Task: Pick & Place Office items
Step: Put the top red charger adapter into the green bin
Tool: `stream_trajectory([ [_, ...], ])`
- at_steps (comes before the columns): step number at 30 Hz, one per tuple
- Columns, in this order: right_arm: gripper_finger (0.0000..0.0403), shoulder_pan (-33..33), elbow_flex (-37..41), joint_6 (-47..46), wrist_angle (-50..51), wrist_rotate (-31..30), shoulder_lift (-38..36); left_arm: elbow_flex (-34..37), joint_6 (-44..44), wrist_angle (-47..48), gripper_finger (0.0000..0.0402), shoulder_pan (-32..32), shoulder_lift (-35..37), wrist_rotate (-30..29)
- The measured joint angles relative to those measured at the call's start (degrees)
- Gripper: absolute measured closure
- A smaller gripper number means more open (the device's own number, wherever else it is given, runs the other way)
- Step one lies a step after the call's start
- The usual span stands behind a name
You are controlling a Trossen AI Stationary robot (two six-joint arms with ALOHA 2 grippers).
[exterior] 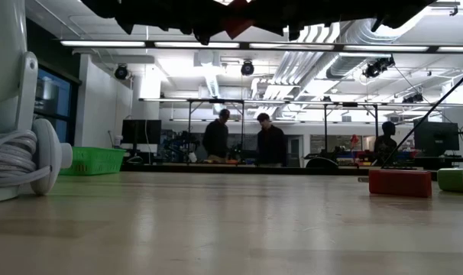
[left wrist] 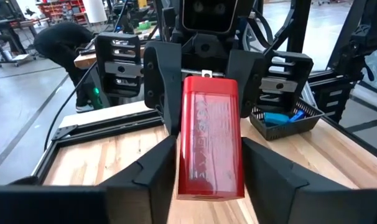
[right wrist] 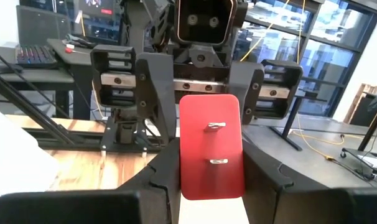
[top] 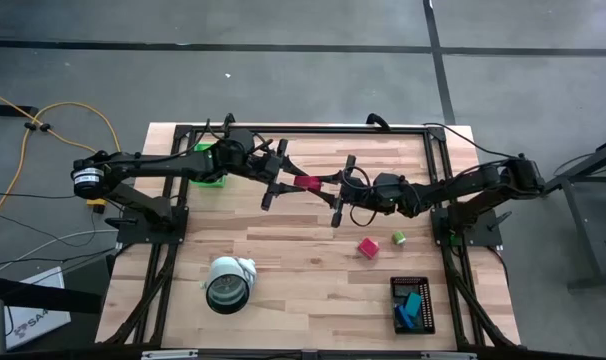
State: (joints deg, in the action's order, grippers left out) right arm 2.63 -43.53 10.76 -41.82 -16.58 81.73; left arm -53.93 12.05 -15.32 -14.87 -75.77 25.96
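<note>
A red block (top: 306, 183) with two metal prongs on one end hangs in the air over the middle of the table, between my two grippers. My left gripper (top: 286, 183) comes at it from the table's left and my right gripper (top: 328, 188) from the right; each is shut on one end. The block fills the middle of the left wrist view (left wrist: 210, 137) and the right wrist view (right wrist: 211, 146). A second red block (top: 368, 247) and a green cube (top: 398, 238) lie flat on the table, nearer the front right. My left gripper pinches the block's two long sides (left wrist: 183, 177) between its two fingers, at the end away from the prongs. The fingers come level from the table's left and lie along the block. The block is level and lifted clear of the table. My right gripper pinches the block's pronged end by its two side edges (right wrist: 185, 180) between its two fingers. The fingers come level from the table's right, facing my left gripper. The pronged face (right wrist: 216, 143) looks at the right wrist camera.
A black tray (top: 413, 305) with blue and teal bits stands at the front right. A white-and-grey lamp-like device with a wound cord stands at the front left. A green tray (top: 211, 170) sits under my left arm at the far left. People stand in the room beyond.
</note>
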Motion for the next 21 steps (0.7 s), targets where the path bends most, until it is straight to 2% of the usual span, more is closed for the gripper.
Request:
stream_trajectory([
  [5, 0.0293, 0.0, 0.02, -0.46, 0.0, -0.03, 0.0, 0.0, 0.68, 0.06, 0.0285, 0.0, 0.0, -0.22],
  [14, 0.0291, 0.0, 0.02, -0.44, 0.47, 0.28, 0.0, 0.0, 0.44, 0.27, 0.0287, 0.0, 0.0, -0.26],
  [21, 0.0254, 0.0, 0.02, 0.24, 1.53, 0.52, 0.0, 0.02, -0.7, 0.58, 0.0287, 0.0, 0.0, 0.11],
])
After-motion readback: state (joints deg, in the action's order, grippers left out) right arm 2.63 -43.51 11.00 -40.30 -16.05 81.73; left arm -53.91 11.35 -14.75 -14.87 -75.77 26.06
